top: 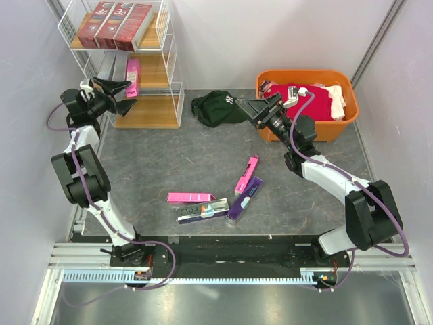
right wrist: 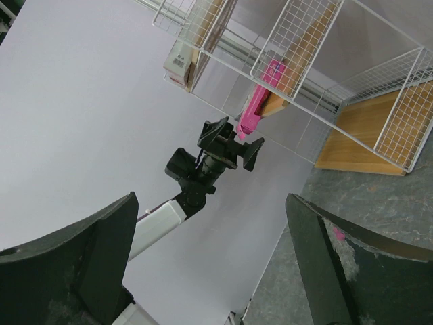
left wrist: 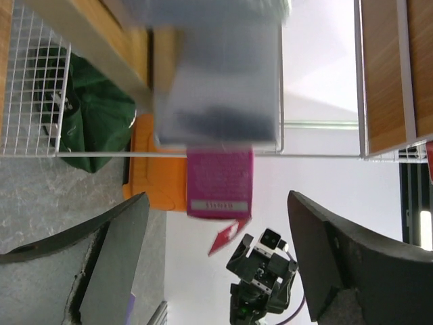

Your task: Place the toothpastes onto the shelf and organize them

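Three dark red toothpastes (top: 114, 26) lie side by side on the top board of the shelf (top: 149, 112), which stands at the far left corner. On the middle board, a hot pink box (top: 132, 76) lies beside silver-grey boxes (top: 108, 68) (these are only a grey blur in the left wrist view), and its near end juts past the front wire.

Four more boxes lie loose on the tabletop (top: 162, 156). A pink box (top: 191, 198) lies against a holographic box (top: 203, 211), and a purple box (top: 245, 200) is just beside them. A second pink box (top: 246, 175) lies along the purple one's upper end.

The left pincer (top: 120, 96) hangs at the shelf's front, close to the jutting end of the hot pink box. It is released, with its fingers wide apart and nothing between them. The right pincer (top: 252, 110) is well apart from the shelf, between the dark green cap (top: 216, 108) and the orange tub (top: 338, 125). It is also spread wide and empty.
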### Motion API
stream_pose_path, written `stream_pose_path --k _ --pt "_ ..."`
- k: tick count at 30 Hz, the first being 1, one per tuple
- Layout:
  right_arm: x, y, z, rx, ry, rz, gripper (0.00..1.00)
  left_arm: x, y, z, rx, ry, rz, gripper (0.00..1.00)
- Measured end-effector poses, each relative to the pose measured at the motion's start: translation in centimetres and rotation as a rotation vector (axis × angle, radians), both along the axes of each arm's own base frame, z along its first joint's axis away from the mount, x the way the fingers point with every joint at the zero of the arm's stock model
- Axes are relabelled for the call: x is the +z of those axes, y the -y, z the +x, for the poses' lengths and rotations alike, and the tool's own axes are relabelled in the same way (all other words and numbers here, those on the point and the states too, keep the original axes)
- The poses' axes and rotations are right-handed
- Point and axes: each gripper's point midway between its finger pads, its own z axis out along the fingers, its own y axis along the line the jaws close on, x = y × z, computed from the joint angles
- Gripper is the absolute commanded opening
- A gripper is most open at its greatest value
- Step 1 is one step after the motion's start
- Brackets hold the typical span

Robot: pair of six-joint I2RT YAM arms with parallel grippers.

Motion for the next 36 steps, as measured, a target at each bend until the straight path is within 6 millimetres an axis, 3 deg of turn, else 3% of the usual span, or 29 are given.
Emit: stream_pose_path --k 2,5,9,22,26,33,36 --pt "0.0 0.0 0.0 0.001 0.0 0.0 0.98 0.4 0.3 -0.8 0.0 0.012 0.013 0.87" --pt "0.0 0.0 0.0 0.003 -0.001 0.002 0.98 1.6 0.8 -2.0 0.002 0.044 0.039 0.73" --pt "0.1 -0.1 -0.1 0.008 -0.001 0.004 0.98 2.7 1.2 -2.8 0.001 0.086 0.069 0.44" --pt "0.1 -0.2 -0.3 0.021 0.003 0.002 0.98 1.5 0.7 -2.2 0.026 0.068 0.07 0.19" --pt "0.1 -0.2 -0.3 0.021 0.002 0.001 0.98 0.3 0.4 -1.5 0.032 0.046 0.058 0.02" --pt "-0.1 -0.3 -0.3 0.023 0.0 0.0 0.98 1.0 0.0 -0.8 0.053 0.062 0.052 0.03" --pt "-0.2 -0.3 -0.2 0.024 -0.004 -0.002 0.98 1.4 -0.1 -0.5 0.059 0.079 0.046 0.13"
